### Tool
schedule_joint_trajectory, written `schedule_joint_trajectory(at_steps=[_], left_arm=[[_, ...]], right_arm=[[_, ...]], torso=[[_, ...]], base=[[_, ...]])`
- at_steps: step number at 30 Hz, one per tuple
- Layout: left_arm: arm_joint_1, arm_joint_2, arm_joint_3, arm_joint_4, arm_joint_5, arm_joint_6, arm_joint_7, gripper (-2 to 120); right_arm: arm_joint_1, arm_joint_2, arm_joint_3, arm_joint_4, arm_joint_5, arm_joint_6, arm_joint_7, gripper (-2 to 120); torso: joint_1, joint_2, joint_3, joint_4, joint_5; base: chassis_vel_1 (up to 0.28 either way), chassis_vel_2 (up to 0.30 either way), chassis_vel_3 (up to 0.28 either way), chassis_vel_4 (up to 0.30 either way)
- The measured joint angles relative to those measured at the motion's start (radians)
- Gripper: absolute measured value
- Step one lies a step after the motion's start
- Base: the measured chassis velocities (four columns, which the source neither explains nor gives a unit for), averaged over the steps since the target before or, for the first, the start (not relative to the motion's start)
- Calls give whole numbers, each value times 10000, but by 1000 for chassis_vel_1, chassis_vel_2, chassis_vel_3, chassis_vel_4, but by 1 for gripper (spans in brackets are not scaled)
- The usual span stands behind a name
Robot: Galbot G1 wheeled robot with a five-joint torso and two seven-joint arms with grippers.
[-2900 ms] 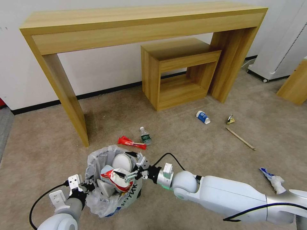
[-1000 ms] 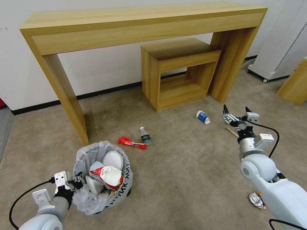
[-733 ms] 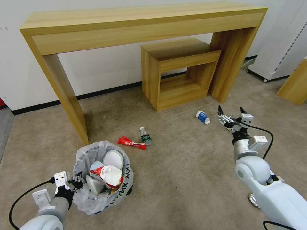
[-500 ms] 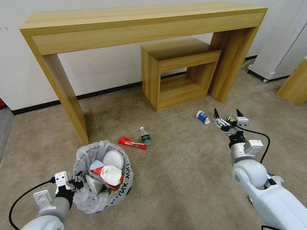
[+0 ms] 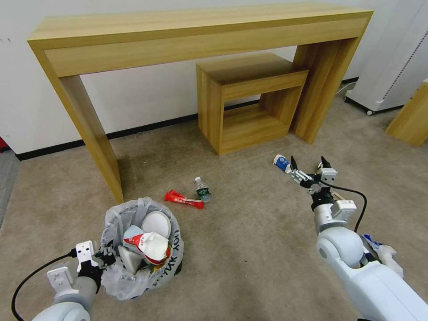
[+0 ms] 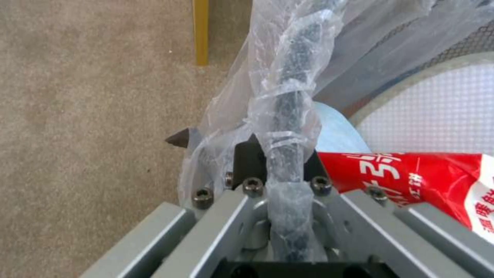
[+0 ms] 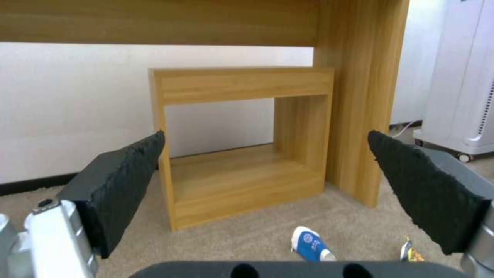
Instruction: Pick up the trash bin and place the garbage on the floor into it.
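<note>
Head view: right gripper (image 5: pixel 307 167), fingers spread and empty, has swung left from near the stick to hover just beside the blue-white paper cup (image 5: pixel 282 162) on the floor (image 5: pixel 249 232), likely the next piece of garbage; earlier it hung over the trash bin (image 5: pixel 141 247), which has shifted slightly. Left wrist view: left gripper (image 6: pixel 275 154) stays with its fingers pinching the trash bin's bagged rim. Right wrist view: black pads wide apart, cup low between them.
</note>
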Motion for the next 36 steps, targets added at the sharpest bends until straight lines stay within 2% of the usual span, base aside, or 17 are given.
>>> schedule_joint_trajectory(at_steps=[16, 36], left_arm=[[-100, -105, 16, 292, 59, -136, 50, 0], [-54, -217, 10, 227, 98, -172, 43, 0]], right_arm=[[196, 89, -239, -219, -76, 78, -75, 100], [277, 83, -353, -435, -348, 119, -97, 98]], torso=[[0, 0, 0, 1, 0], [0, 0, 1, -1, 0]], base=[[0, 0, 0, 0], [9, 3, -5, -5]])
